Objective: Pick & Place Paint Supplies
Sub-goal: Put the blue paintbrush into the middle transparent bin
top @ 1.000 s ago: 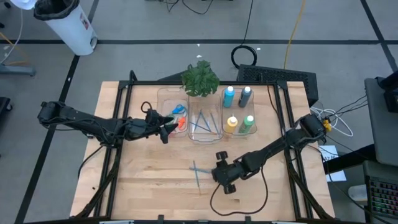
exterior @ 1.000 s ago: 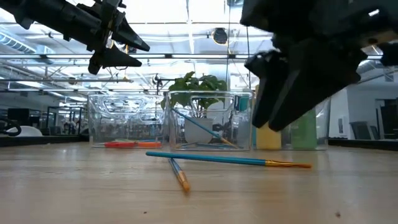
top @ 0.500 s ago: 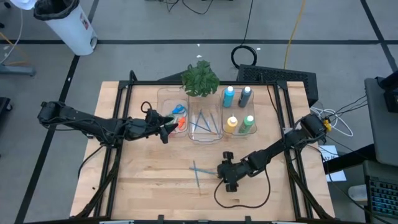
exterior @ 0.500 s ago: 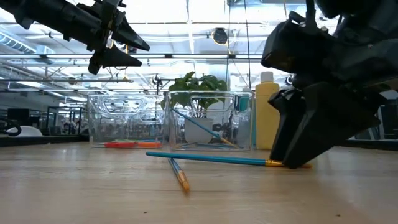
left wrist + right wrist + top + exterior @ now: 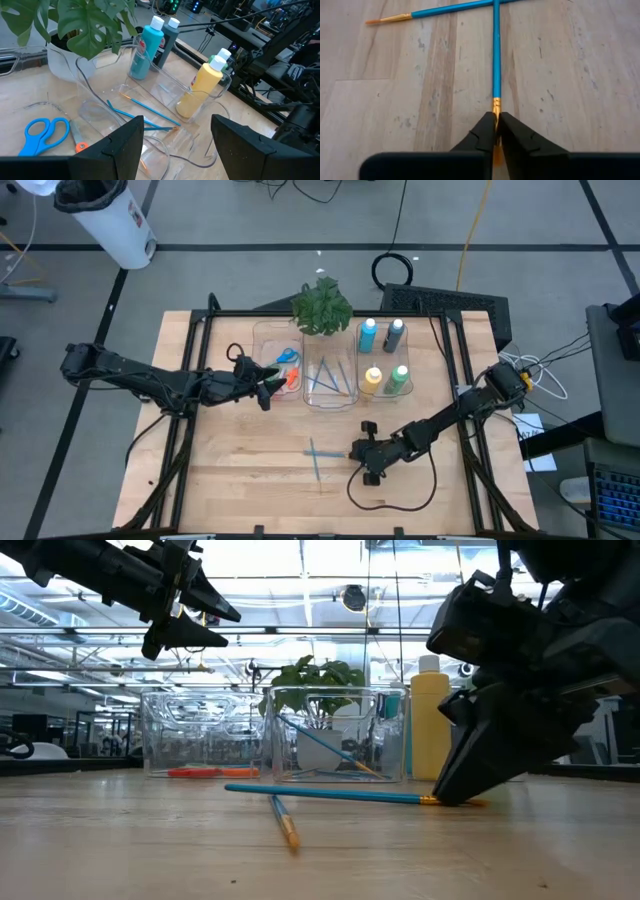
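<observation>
High view: overhead, straight down on the pale wooden table [image 5: 250, 470]. Low view: table height, level toward the clear plastic bins [image 5: 335, 735]. Left wrist: close above those bins. Right wrist: close over two crossed blue-handled brushes [image 5: 495, 45], shared with low view.

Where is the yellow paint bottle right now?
In the high view, the yellow paint bottle stands in the rightmost clear bin, beside the green bottle, in front of the light blue one.

- No text, brand, number or sign can be read anywhere.
- The paint bottles' [image 5: 145, 46] labels are too small to read.
</observation>
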`<state>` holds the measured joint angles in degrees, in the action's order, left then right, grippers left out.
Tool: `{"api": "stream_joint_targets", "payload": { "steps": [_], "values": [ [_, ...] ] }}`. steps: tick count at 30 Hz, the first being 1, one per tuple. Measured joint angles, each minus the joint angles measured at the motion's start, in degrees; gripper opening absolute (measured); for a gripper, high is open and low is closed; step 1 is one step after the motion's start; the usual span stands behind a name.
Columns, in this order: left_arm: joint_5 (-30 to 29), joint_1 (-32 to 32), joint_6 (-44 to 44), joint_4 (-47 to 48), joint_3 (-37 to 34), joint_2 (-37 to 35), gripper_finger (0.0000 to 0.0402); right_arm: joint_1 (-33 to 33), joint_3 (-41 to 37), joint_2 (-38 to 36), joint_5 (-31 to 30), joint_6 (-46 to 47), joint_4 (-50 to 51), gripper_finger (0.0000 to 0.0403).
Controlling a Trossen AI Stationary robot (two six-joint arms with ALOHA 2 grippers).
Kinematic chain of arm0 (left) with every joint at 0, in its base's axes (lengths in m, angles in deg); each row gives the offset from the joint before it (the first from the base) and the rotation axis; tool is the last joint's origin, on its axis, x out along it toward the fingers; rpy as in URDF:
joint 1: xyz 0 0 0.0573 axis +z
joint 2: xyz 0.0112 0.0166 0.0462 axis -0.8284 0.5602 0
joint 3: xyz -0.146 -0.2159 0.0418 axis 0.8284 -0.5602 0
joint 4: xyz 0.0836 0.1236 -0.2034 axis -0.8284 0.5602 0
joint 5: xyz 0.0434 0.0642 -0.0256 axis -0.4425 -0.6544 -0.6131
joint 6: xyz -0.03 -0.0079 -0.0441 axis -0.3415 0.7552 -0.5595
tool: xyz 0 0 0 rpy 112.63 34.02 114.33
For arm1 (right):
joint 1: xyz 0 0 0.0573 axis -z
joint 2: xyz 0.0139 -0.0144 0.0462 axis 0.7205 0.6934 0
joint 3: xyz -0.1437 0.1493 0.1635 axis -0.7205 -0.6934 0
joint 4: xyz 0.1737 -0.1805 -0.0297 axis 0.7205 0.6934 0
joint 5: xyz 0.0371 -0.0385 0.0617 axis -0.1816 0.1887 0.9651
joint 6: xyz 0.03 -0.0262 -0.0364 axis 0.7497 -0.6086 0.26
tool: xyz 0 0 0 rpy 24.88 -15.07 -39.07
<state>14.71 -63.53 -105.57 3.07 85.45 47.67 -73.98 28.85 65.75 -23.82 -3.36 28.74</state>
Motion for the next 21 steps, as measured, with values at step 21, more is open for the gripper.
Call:
{"api": "stream_joint_targets", "payload": {
  "steps": [21],
  "values": [
    [0.0, 0.0, 0.0, 0.0, 0.0, 0.0, 0.0239, -1.5, -1.1, -5.1, -3.8, -6.1, -4.9, 0.0002]
  ]
}}
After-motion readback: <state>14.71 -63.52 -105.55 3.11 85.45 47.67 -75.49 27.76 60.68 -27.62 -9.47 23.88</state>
